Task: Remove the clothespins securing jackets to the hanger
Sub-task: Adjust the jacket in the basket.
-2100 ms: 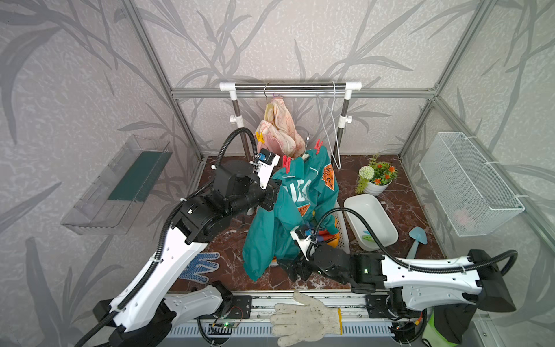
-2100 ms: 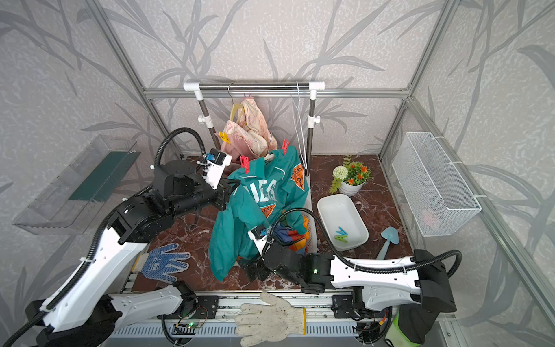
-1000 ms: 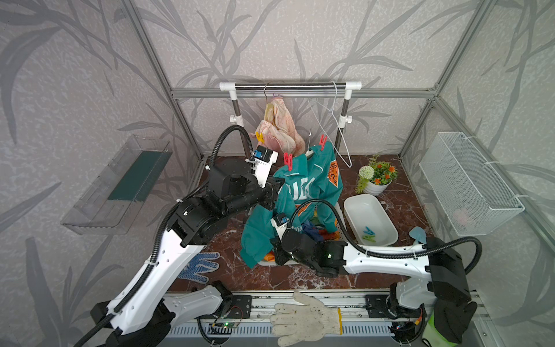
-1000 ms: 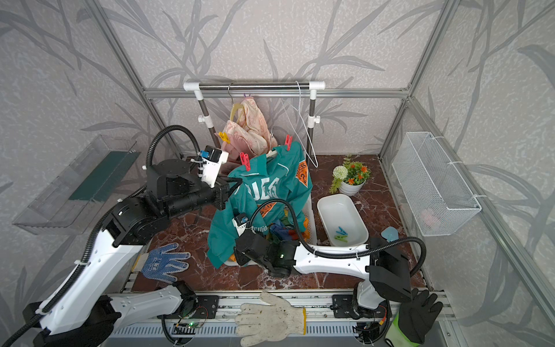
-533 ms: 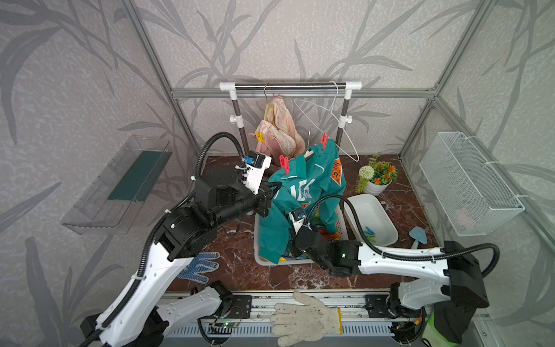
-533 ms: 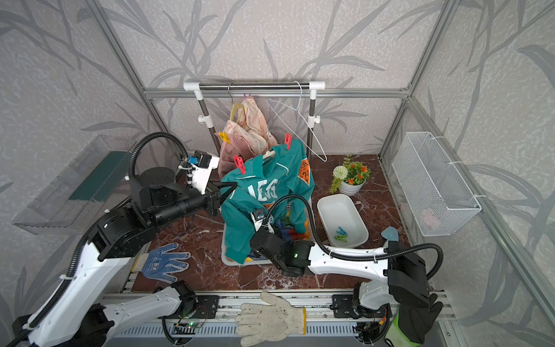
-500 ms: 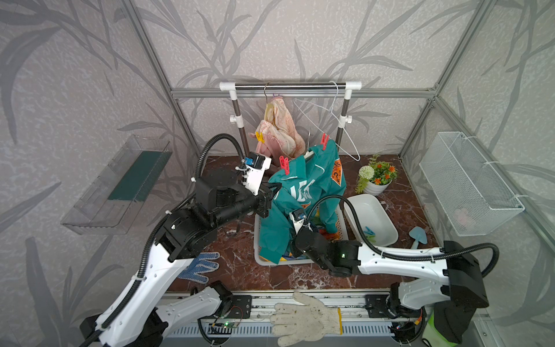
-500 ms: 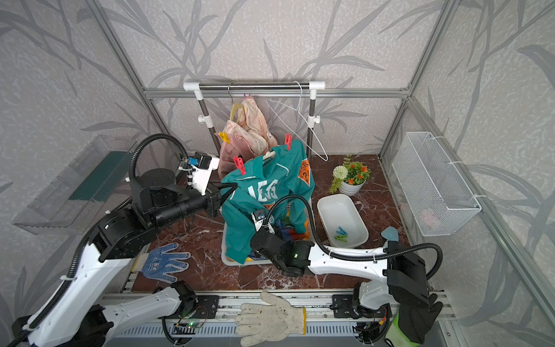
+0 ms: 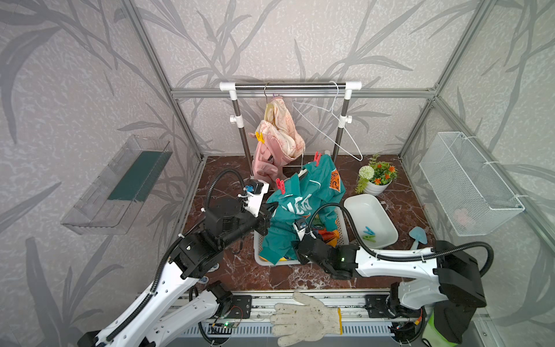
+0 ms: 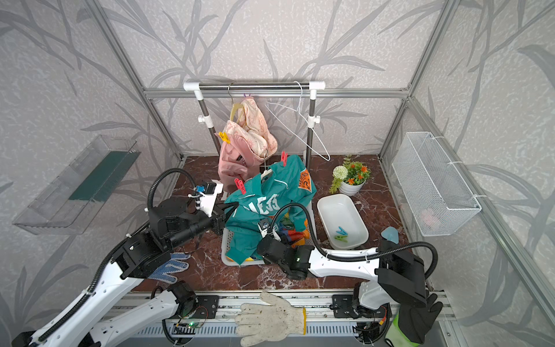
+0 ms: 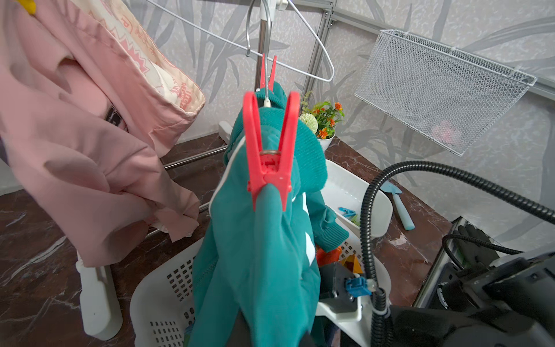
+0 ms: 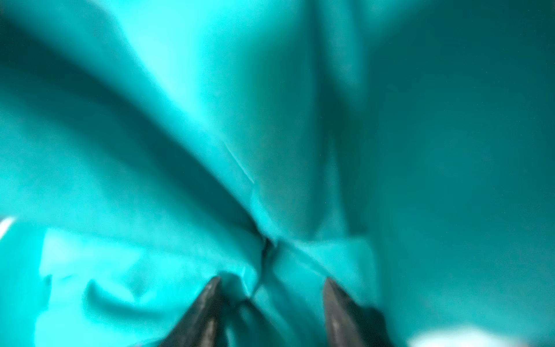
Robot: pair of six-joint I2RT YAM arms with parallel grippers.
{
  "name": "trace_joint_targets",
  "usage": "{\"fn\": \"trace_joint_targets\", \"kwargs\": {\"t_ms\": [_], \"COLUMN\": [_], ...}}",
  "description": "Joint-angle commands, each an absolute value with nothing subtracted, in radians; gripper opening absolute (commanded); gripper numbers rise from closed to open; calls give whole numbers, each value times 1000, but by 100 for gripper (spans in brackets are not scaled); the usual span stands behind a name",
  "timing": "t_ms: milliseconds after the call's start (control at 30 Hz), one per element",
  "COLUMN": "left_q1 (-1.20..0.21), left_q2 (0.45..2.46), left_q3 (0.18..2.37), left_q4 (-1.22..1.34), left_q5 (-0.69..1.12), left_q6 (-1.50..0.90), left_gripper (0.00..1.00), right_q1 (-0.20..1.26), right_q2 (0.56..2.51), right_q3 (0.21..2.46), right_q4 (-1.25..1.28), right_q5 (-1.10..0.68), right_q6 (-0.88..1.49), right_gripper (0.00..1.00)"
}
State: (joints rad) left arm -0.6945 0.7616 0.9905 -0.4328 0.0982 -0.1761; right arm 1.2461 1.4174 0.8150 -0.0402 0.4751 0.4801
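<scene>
Hanging from left gripper, teal child-size jacket with white lettering (image 9: 300,210), draped down into white perforated plastic laundry basket (image 9: 341,222) at centre of dark marbled bench (image 9: 255,270). Pinched at its left shoulder by left gripper (image 9: 271,208), closed on the cloth, probably to hold the garment taut and steady. Just above that grip, at about 1 o'clock from it, red plastic clothespin (image 9: 280,185) clamped on the shoulder; second red clothespin (image 9: 316,156) further back at 12 o'clock, on the other shoulder beside the hanger's hook. Buried under the jacket's lower folds at 6 o'clock, right gripper (image 12: 271,300), jaws parted with teal cloth lying between them; no firm hold visible. Behind, at 11 o'clock, pink jacket with cream patterned lining (image 9: 277,141) hung on the steel rail, yellow clothespin (image 9: 259,137) on its left edge. At 3 o'clock, white oval plastic tub (image 9: 357,210) holding blue and green pins already removed. Empty white wire hanger (image 9: 330,126) on the rail.
</scene>
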Motion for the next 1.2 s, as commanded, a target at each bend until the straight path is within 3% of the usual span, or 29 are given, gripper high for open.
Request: {"fn": "trace_joint_targets", "kwargs": {"t_ms": [0, 333, 467, 600, 767, 1167], "left_q1": [-707, -793, -870, -974, -1113, -1419], "left_q2": [736, 682, 650, 639, 661, 748], "left_q3": [959, 832, 781, 729, 682, 637], "left_q4": [-340, -292, -277, -254, -221, -166], "left_q5": [44, -88, -170, -265, -391, -703], "left_q6": [-151, -94, -77, -57, -28, 70], "left_gripper": [0, 0, 0, 0, 0, 0], "right_q1": [1242, 1161, 1037, 826, 644, 416], "right_q2": [1331, 1066, 910, 813, 829, 1033], "right_q3": [835, 813, 799, 828, 939, 1196], "right_q4": [-158, -412, -462, -520, -620, -776], "right_q5": [453, 430, 435, 295, 130, -127], "right_q6": [478, 573, 607, 630, 679, 814], "right_gripper": [75, 87, 90, 89, 87, 81]}}
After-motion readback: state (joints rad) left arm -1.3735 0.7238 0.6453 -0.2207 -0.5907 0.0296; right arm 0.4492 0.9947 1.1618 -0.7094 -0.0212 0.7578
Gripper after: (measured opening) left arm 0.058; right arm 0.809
